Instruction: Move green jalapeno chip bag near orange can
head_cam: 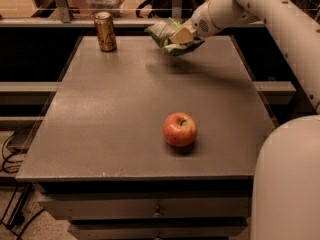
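Note:
The green jalapeno chip bag (pixel 165 35) is held in the air above the far part of the table, right of centre. My gripper (pixel 181 35) is shut on it, reaching in from the right on the white arm. The orange can (pixel 105 31) stands upright at the table's far left, about half a bag's width to the left of the bag. The bag's shadow falls on the tabletop just below it.
A red apple (pixel 179 129) sits on the grey table (pixel 100 114) near the front, right of centre. My white arm and base (pixel 287 179) fill the right side. A railing and clutter run behind the table's far edge.

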Controlling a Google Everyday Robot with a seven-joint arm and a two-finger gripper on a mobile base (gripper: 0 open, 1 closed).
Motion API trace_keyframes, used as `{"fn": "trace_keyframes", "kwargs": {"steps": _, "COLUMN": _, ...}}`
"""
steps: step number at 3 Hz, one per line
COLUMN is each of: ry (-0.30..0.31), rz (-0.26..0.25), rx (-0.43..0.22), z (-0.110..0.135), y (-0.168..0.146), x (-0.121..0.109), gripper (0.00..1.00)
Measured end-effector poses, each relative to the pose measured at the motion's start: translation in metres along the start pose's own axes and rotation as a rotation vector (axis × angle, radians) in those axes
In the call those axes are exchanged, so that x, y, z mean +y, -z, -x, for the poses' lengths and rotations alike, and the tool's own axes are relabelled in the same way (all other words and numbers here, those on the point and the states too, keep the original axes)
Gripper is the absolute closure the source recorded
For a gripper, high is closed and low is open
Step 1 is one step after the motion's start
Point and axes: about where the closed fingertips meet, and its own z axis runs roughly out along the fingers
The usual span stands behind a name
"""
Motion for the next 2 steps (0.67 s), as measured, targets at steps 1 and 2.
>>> {"fn": "trace_keyframes", "kwargs": {"steps": 1, "ry": 0.011, "rz": 0.066, "rx": -0.038, "z": 0.019, "y": -0.033, "x": 0.026, "gripper": 1.00}}
{"fn": "trace_keyframes", "kwargs": {"steps": 2, "ry": 0.011, "rz": 0.113, "rx": -0.063, "z": 0.035, "y": -0.063, "x": 0.046, "gripper": 1.00}}
